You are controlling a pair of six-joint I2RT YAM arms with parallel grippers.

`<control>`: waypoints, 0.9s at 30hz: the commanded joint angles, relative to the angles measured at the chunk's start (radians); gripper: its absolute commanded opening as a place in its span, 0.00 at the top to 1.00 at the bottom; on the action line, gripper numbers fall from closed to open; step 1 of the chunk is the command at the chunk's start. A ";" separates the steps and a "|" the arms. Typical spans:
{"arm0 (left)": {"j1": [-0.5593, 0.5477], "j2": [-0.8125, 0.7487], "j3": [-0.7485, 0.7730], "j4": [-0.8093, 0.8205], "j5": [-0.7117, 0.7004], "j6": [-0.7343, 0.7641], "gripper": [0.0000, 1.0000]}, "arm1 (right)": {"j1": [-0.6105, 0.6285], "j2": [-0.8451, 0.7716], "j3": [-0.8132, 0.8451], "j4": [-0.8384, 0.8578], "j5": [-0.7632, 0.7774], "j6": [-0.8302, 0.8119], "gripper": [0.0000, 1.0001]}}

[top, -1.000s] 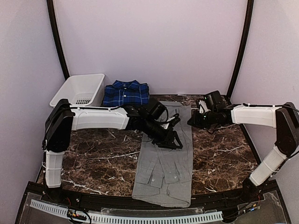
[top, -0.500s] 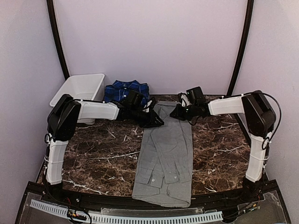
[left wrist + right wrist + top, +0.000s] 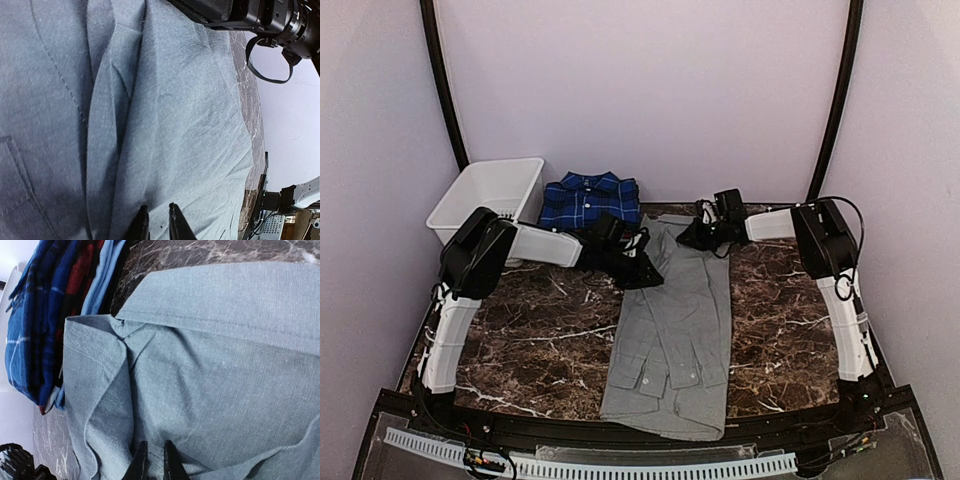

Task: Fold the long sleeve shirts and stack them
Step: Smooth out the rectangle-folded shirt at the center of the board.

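Observation:
A plain light grey long sleeve shirt (image 3: 675, 320) lies lengthwise down the middle of the marble table, collar end at the far side, sleeves folded onto its back. My left gripper (image 3: 650, 272) is over its left part, jaws nearly together, pinching grey cloth (image 3: 175, 115) between the fingertips (image 3: 172, 215). My right gripper (image 3: 688, 240) is at the middle of the far part, slightly open on the grey shirt (image 3: 215, 355). A folded dark blue plaid shirt (image 3: 588, 200) sits beyond, on a small stack that shows red and light blue edges (image 3: 82, 275).
A white plastic basket (image 3: 490, 195) stands at the far left corner beside the plaid stack. Dark marble tabletop (image 3: 520, 330) lies bare on both sides of the grey shirt. The right arm's wrist (image 3: 260, 20) is close above the shirt's far edge.
The left gripper moved from over the shirt's middle to its left part and closed on cloth. The right gripper swung left to the middle of the shirt's far part. The shirt's near end shifted slightly left.

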 commanded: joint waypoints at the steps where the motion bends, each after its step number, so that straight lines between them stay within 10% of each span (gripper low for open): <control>1: 0.009 0.007 -0.030 -0.001 -0.012 0.010 0.86 | -0.037 0.074 0.075 0.012 -0.071 0.071 0.90; 17: 0.008 0.007 0.020 -0.028 -0.024 0.016 0.86 | -0.070 -0.010 0.165 -0.088 -0.131 0.011 0.78; 27: 0.009 0.007 0.125 -0.070 -0.045 0.038 0.85 | 0.003 -0.343 -0.240 0.011 -0.119 -0.009 0.74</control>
